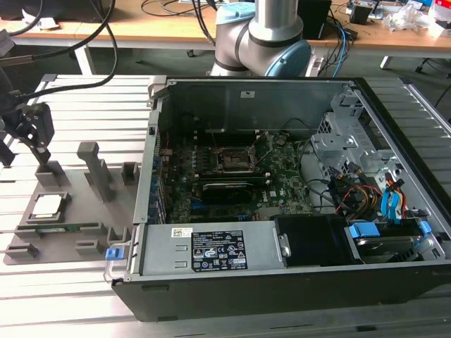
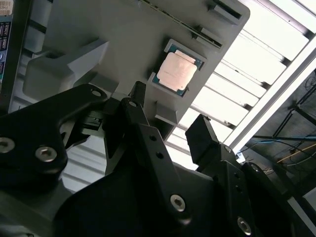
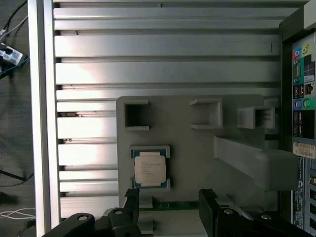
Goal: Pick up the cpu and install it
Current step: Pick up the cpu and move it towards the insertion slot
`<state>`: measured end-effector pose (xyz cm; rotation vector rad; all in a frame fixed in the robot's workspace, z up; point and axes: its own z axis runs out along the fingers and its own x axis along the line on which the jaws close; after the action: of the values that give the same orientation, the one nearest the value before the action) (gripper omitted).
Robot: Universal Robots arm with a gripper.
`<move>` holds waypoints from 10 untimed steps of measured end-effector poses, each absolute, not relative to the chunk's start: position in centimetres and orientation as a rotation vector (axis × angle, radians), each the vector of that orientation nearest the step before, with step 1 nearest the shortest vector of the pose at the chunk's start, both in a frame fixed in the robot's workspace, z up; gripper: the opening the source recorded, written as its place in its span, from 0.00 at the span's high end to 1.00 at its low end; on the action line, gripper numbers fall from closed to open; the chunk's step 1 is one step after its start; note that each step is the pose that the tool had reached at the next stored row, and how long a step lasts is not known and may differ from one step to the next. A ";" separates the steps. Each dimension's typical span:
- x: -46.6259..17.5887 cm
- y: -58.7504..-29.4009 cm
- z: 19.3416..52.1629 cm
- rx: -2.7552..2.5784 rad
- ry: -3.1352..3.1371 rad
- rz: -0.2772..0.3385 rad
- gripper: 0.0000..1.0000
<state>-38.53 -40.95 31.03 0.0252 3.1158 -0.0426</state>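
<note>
Cpu [image 3: 149, 169] sits framed in its nest by the tray [image 3: 197, 153] edge farthest from the pc case [image 3: 301, 98] so it can't slide. My gripper [image 3: 169, 200] hangs near it, jaws part open, holding nothing atm.

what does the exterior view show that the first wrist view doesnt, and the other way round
Exterior view, not the first wrist view: the motherboard inside the open computer case and the arm's base. First wrist view, not the exterior: the ports on the case's back. Both: the cpu on the grey tray, with the open gripper near it, empty.
</note>
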 end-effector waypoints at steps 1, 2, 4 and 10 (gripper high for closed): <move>-38.5 -41.0 31.0 0.025 3.116 -0.043 0.40; -38.5 -41.0 30.9 0.025 3.116 -0.043 0.40; -38.5 -41.0 30.6 0.025 3.116 -0.043 0.40; -38.5 -41.0 29.8 0.025 3.116 -0.043 0.40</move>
<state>-38.53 -40.95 29.80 0.0252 3.1158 -0.0426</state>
